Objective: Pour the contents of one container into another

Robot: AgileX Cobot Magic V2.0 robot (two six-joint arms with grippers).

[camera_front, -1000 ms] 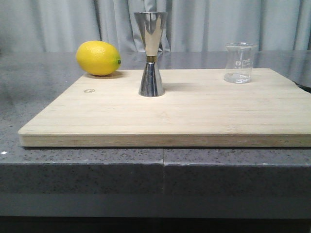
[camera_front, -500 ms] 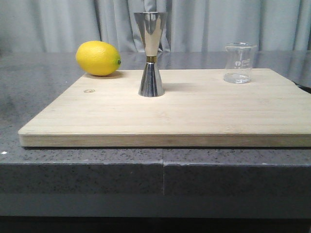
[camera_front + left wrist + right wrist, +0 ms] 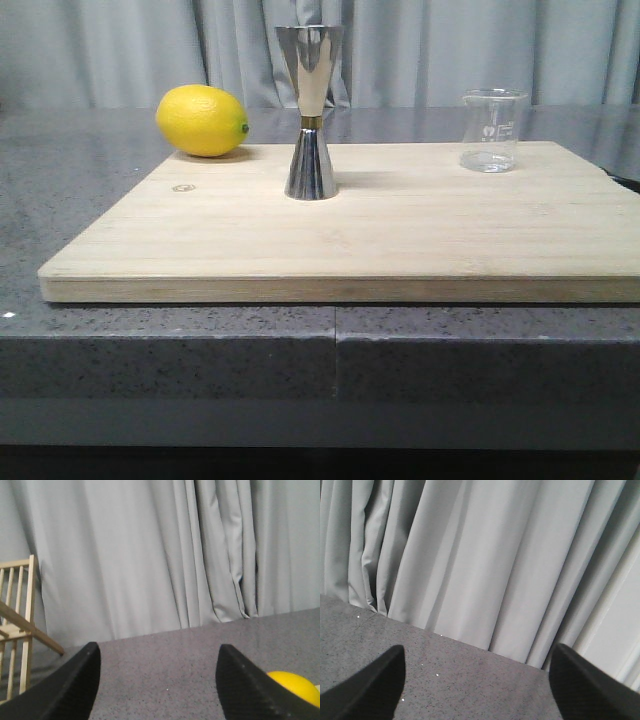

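In the front view a small clear glass beaker (image 3: 493,130) with white marks stands upright at the far right of the wooden board (image 3: 400,230). The shiny steel jigger (image 3: 310,112) with a gold band at its waist stands upright near the board's far middle, well left of the beaker. Neither arm shows in the front view. My left gripper (image 3: 157,652) is open over bare grey counter with nothing between its fingers. My right gripper (image 3: 477,655) is open too, also over bare counter. Neither wrist view shows the beaker or the jigger.
A yellow lemon (image 3: 202,120) lies at the board's far left corner, and its top shows beside my left gripper's finger as the lemon (image 3: 295,685). Grey curtains (image 3: 120,50) hang behind the counter. A wooden rack (image 3: 15,625) stands off to one side in the left wrist view.
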